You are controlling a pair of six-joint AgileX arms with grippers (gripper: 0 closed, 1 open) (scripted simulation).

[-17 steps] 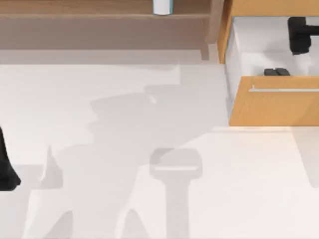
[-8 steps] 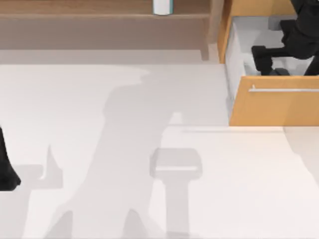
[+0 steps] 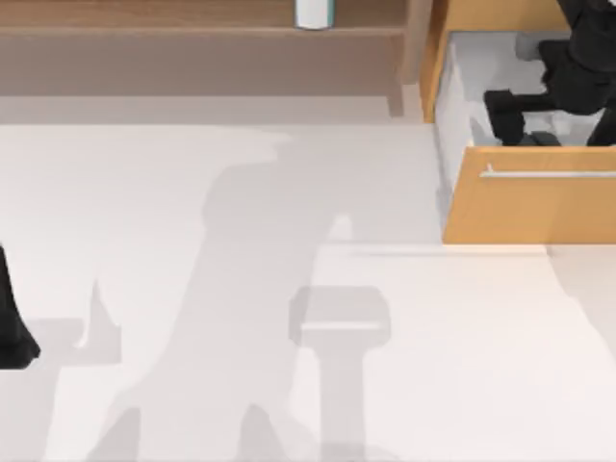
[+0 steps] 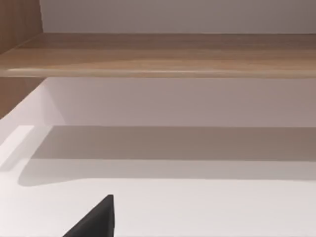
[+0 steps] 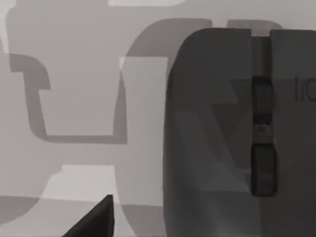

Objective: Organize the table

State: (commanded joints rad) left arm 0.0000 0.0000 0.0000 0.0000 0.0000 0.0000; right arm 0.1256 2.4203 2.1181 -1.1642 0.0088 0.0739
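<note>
The off-white table [image 3: 192,241] bears a wooden shelf [image 3: 192,29] and drawer unit [image 3: 529,207].

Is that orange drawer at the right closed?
No, the drawer stands pulled open, its white inside showing, with the right gripper over it.

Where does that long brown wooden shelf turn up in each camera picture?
Top view: brown wooden shelf runs along the top edge, left of the orange-wood drawer unit.
Left wrist view: its board hangs over the off-white table.
Right wrist view: faces a dark grey computer mouse instead.
Shared landmark: that table, beneath the shelf.
</note>
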